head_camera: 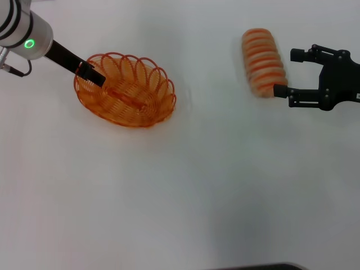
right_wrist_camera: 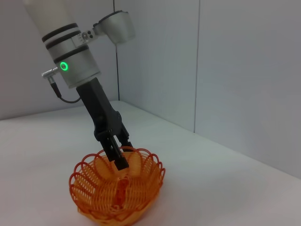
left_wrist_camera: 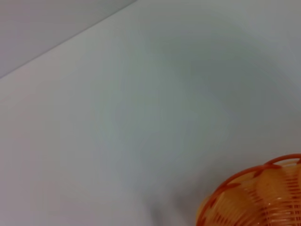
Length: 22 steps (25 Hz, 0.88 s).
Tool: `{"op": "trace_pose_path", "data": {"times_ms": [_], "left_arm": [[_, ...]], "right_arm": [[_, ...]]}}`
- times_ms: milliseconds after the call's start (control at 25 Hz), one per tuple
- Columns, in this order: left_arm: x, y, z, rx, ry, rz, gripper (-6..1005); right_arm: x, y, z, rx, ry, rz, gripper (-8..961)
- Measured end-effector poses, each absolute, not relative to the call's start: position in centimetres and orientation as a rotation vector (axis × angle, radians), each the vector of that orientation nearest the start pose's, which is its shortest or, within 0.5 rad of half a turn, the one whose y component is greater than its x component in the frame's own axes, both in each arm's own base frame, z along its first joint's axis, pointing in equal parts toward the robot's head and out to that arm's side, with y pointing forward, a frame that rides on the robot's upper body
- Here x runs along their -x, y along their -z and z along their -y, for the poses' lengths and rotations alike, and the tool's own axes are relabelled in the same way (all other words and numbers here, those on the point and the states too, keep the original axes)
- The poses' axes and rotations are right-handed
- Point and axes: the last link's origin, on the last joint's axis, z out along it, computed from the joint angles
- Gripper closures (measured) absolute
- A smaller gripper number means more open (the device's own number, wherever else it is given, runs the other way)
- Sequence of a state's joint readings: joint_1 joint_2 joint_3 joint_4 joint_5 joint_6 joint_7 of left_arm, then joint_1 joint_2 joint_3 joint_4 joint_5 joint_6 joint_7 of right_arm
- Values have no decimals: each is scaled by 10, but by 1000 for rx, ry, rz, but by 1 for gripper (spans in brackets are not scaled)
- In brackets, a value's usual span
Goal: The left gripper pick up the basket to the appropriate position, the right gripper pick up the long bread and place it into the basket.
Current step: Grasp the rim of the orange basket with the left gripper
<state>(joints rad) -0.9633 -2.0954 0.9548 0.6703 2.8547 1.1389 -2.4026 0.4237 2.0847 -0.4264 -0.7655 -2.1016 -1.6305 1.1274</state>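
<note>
Partly hidden: left gripper [head_camera: 91, 73] jaws open at basket [head_camera: 126, 90] rim.

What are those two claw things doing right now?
Left hand open at the basket rim. Right hand open beside the long bread, not gripping yet. Basket has nothing in it; nothing lies between.
</note>
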Motion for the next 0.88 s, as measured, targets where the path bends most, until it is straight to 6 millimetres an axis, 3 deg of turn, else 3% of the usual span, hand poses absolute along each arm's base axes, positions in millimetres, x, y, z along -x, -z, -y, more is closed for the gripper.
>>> {"op": "trace_pose_path", "data": {"times_ms": [160,600,880], "left_arm": [[208,24,-436,2416,-437,988,186],[207,24,-437,2416,-437,986,634],[206,24,-438,2420,-438,972,864]], "right_arm": [[-309,-43,-304,2543,-598,-407,37],[-309,-43,-304,2543,-600,-404,37],[-309,-43,-305,2540,-603,-404,38]]}}
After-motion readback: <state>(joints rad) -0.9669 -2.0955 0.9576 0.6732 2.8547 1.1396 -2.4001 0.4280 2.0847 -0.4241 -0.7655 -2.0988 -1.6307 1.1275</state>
